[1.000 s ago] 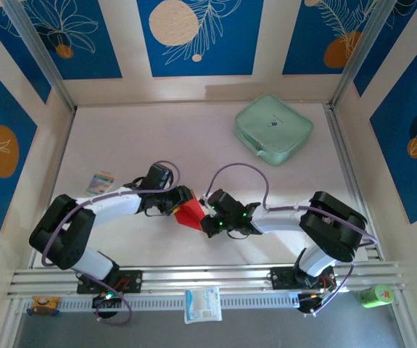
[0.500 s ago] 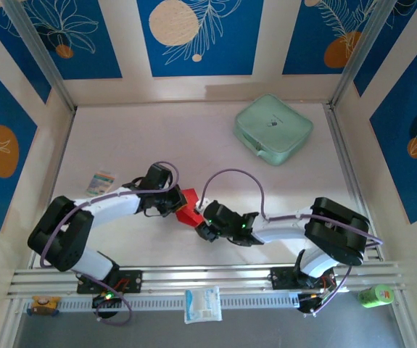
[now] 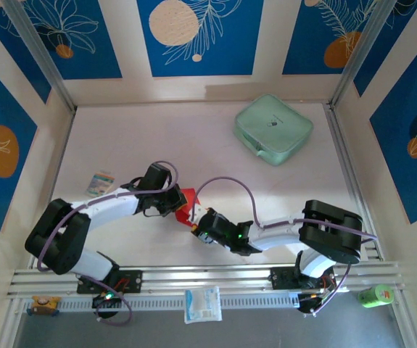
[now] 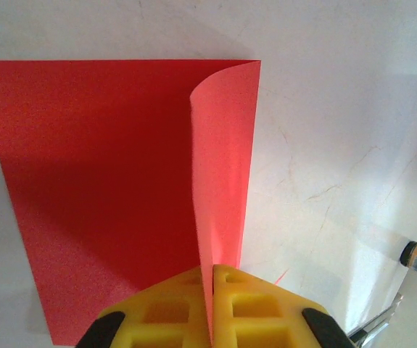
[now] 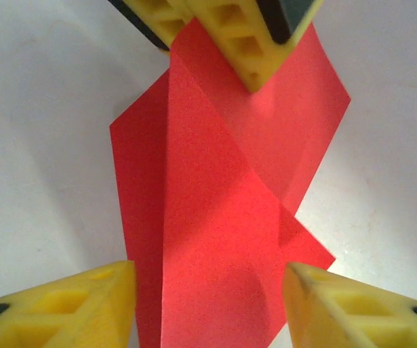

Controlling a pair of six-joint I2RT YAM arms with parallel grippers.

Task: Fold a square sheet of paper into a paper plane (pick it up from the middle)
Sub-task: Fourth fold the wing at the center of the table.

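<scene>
We see the left gripper [image 4: 212,281] pinching a raised flap of the red paper sheet [image 4: 99,181] (partly folded, on the table [image 4: 339,145]). Right gripper [image 5: 208,283] is spread, fingers either side of it.

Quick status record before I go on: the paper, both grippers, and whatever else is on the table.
paper: square sheet of paper, red, lying on the table with one side curled upright
left gripper: shut, pinching the upright side
right gripper: open, jaws apart on either side of the paper, not gripping
fold state: diagonal creases and overlapping layers, no plane shape yet
other items: mint-green case at far right; small printed packet at left; both apart from the paper
</scene>
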